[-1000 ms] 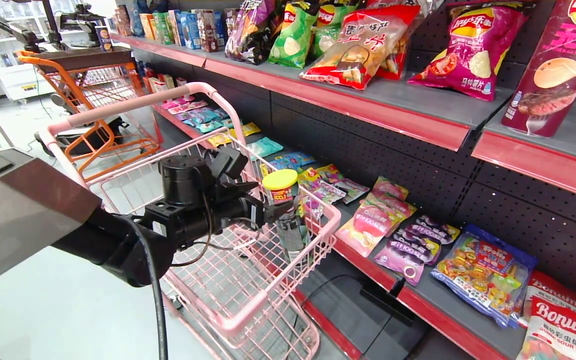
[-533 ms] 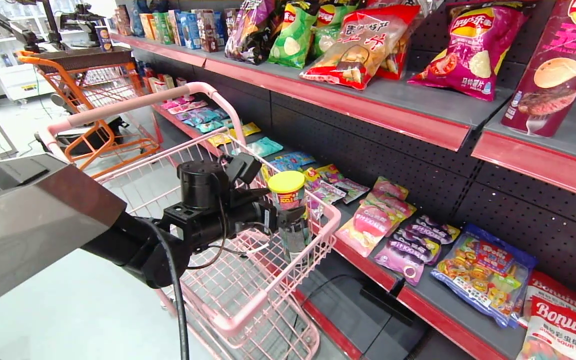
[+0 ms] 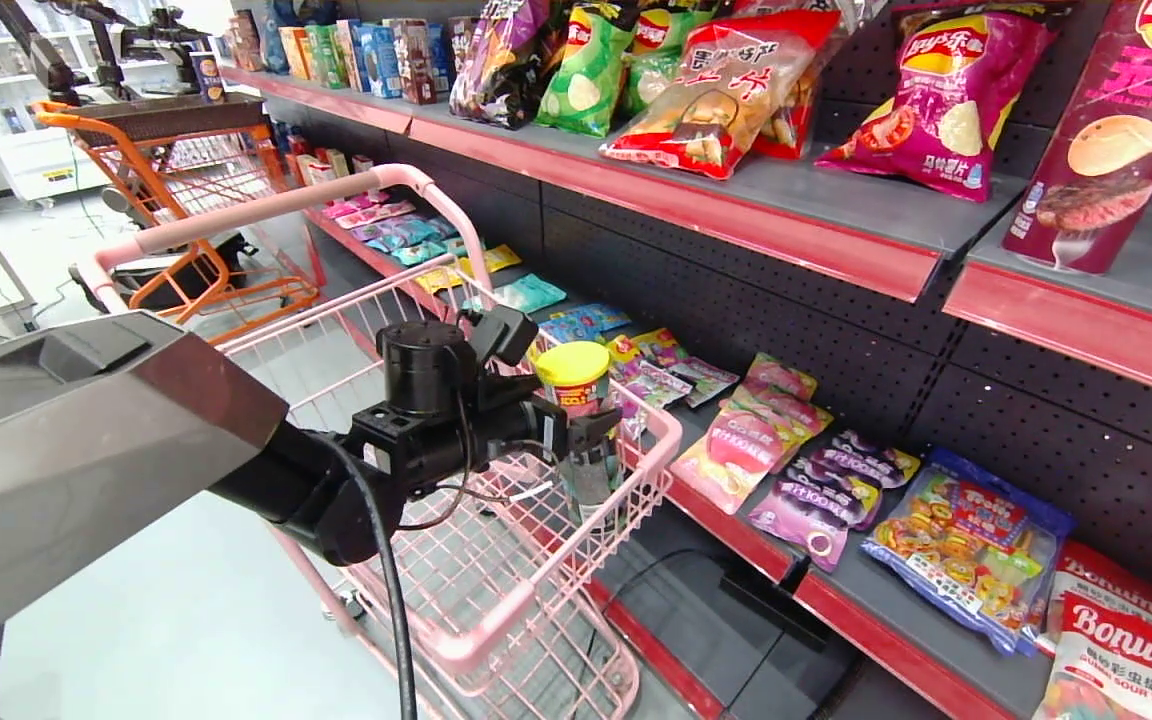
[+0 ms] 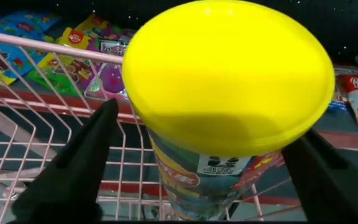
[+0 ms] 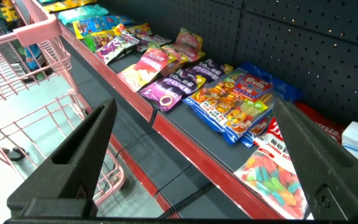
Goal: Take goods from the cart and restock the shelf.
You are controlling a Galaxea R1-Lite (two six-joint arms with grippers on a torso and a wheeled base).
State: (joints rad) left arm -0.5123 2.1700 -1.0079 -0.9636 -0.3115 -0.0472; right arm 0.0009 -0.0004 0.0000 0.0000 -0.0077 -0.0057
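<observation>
— Where is the yellow-lid can [image 3: 573,378]?
— The left gripper's open fingers surround it, upright, at the pink cart's [image 3: 496,625] rim. The candy shelf [image 3: 841,592] sits at 4 o'clock from it.
— And the right gripper [image 5: 194,112]?
— Its fingers are spread wide above that shelf.

Free: I log open air above the pink cart's [image 3: 286,207] basket, and an open band between the lower shelf [image 3: 851,572] and the upper shelf [image 3: 816,190].

Blocking:
- The cart's front rim [image 3: 666,425], just beside the lower shelf.
- The canister [image 3: 571,362], between my left gripper's open fingers just inside that rim.
- Candy bags [image 3: 736,455] covering the lower shelf.
- Chip bags [image 3: 726,90] crowding the upper one.
</observation>
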